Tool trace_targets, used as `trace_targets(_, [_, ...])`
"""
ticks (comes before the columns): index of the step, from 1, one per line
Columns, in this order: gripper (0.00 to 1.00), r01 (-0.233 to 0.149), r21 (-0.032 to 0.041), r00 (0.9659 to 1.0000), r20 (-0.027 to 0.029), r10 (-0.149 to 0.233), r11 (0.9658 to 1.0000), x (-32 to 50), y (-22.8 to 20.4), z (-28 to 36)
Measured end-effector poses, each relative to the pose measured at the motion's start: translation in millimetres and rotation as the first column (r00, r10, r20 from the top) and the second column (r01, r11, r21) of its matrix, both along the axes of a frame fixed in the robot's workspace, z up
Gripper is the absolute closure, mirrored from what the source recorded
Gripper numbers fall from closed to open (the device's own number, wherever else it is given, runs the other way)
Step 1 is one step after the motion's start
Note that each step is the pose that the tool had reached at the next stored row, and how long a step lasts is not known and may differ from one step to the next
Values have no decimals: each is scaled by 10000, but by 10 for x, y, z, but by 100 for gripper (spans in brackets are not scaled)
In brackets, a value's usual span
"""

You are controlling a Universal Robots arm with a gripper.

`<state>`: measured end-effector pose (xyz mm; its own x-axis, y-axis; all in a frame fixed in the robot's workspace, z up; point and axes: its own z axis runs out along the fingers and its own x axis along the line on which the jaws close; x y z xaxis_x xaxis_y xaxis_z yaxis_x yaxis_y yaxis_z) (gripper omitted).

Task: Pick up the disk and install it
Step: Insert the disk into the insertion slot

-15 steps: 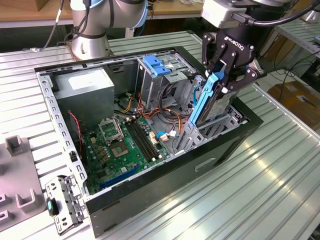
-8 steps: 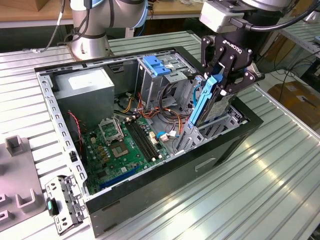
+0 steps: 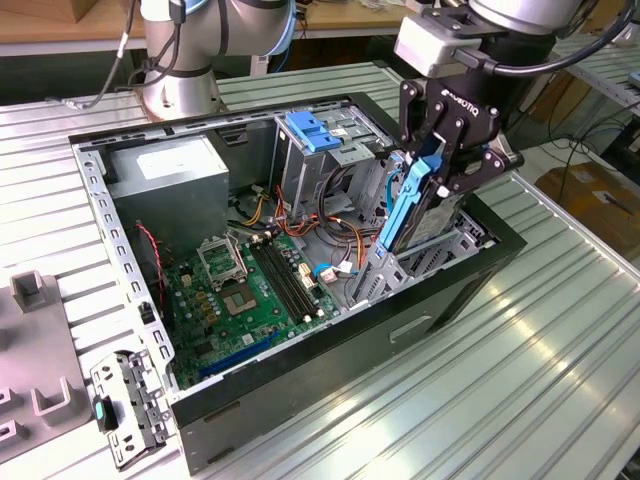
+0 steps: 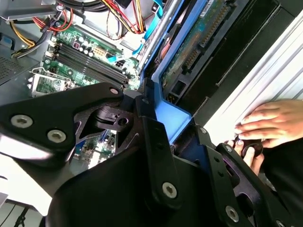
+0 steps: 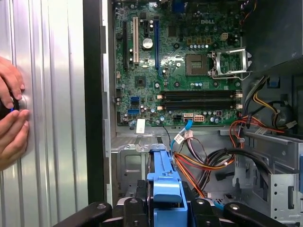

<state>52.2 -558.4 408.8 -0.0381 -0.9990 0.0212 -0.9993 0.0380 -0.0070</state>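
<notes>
Desk (image 3: pixel 560 340): ribbed silver metal with long parallel slats, seen in the exterior view and in both wrist views.
Case (image 3: pixel 330 375): open black computer case lying on its side on the desk, open face up, directly below the tool (image 3: pixel 438 180).
Arm base (image 3: pixel 180 90): stands on the desk across the case from the tool.
Grey block (image 3: pixel 35 395): moulded grey piece on the desk, well apart from the tool, past the case's far end.
Plate (image 3: pixel 125 405): small perforated metal plate with a green clip, lying flat between the grey block and the case corner farthest from the tool.
Hands (image 5: pixel 12 113): a person's hands hold a small black device over the slats, well away from the case wall and the tool.
</notes>
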Motion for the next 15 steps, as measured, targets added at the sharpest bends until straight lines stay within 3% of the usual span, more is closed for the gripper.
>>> trace_targets(6, [63, 0, -1, 10000, 0, 0, 10000, 0, 0, -19])
trace_targets(8, [55, 1, -1, 10000, 0, -1, 10000, 0, 0, -19])
trace_targets(10, [55, 0, 0, 10000, 0, 0, 10000, 0, 0, -23])
trace_targets(15, [75, 0, 1, 10000, 0, 0, 10000, 0, -2, -116])
